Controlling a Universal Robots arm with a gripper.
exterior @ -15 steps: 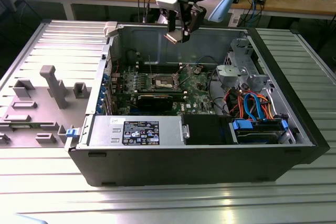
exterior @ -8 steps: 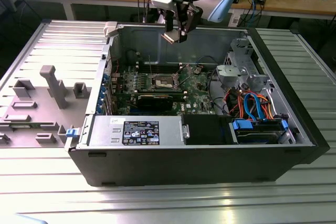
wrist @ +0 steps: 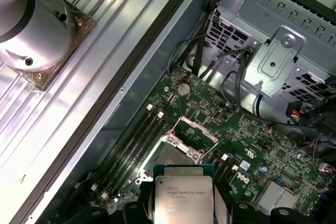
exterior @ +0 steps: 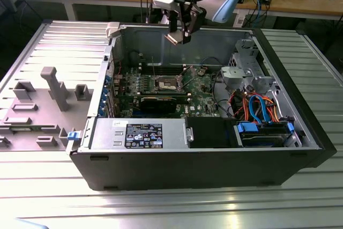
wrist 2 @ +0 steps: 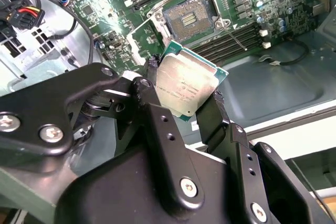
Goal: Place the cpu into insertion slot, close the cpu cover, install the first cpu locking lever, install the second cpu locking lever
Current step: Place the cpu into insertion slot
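My gripper [exterior: 177, 37] hangs above the open computer case, shut on the cpu [exterior: 174, 37]. In the second wrist view the cpu [wrist 2: 185, 87] shows a pale silvery face with a green edge, tilted between the black fingers [wrist 2: 212, 121]. The insertion slot [wrist 2: 189, 20] lies open below and apart from the chip, its dark centre exposed on the green motherboard [exterior: 201, 87]. In the first wrist view the cpu [wrist: 184, 196] hovers near the insertion slot [wrist: 169, 157]. The cpu cover [wrist: 198, 129] stands swung up at the slot's far side. A thin locking lever [wrist 2: 234, 38] sticks out beside the slot.
The case's metal walls [exterior: 161, 38] surround the board. A power supply [exterior: 139, 132] and a drive bay with blue parts [exterior: 265, 132] sit along the front, with orange and blue cables [exterior: 257, 105] beside them. A grey fixture [exterior: 53, 87] stands at the exterior view's left.
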